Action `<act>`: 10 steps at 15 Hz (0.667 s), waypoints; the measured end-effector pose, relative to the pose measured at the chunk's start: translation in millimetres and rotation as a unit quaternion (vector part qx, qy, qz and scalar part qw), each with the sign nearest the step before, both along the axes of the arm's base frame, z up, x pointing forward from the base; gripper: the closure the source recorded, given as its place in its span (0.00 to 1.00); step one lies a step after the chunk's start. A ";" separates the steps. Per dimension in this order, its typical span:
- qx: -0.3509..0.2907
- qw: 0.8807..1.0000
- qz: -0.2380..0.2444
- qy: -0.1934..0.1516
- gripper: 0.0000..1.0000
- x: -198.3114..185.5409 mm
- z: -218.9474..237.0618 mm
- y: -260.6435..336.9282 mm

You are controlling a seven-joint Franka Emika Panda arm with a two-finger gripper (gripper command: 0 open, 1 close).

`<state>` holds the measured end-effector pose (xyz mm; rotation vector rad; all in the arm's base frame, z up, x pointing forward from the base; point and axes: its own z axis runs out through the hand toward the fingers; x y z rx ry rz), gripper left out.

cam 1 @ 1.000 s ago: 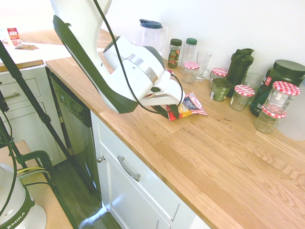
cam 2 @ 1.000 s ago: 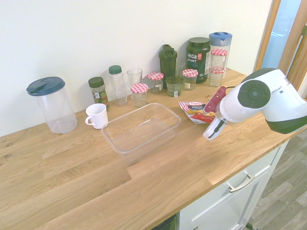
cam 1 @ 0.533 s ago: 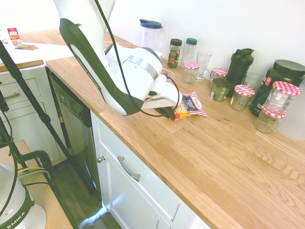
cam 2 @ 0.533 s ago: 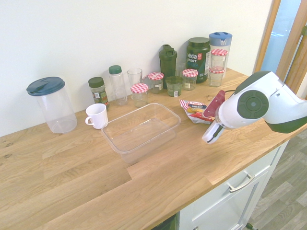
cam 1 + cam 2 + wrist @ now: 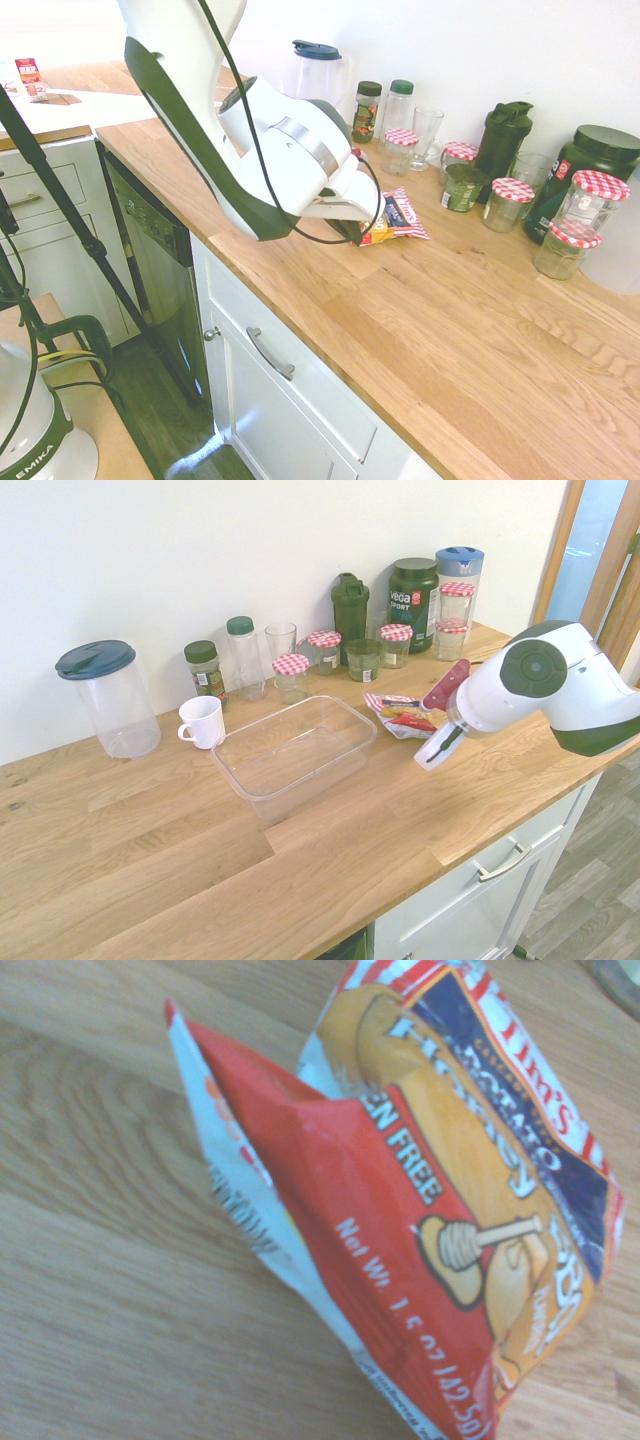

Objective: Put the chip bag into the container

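Since the earlier frame, the chip bag (image 5: 399, 714) had shifted closer to the container (image 5: 294, 752) and sat crumpled on the wooden counter (image 5: 400, 810), just beside the tub's right end, still outside it. At the bag's near edge was the gripper (image 5: 432, 723), its fingers apparently closed on the bag. Checked-lid jars (image 5: 324, 651) stood behind.

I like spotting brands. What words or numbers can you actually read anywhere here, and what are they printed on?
"Tim's", "POTATO", "FREE", "Net Wt." on the chip bag; its number line runs off the picture's edge.
"vega SPORT" on the dark green tub.
"EMIKA" on the robot's base.
Spice jar label: too small to read.
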<state>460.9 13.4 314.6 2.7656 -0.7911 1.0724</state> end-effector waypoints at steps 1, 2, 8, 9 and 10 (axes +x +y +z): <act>0.005 1.000 0.001 -0.006 1.00 0.7 9.4 3.8; 0.007 1.000 0.002 -0.010 1.00 0.5 18.0 7.5; 0.028 0.999 0.007 -0.033 1.00 -3.6 69.4 36.8; 0.033 0.999 0.009 -0.036 1.00 -3.1 78.9 44.9; 0.036 0.999 0.010 -0.038 1.00 -3.3 88.2 53.3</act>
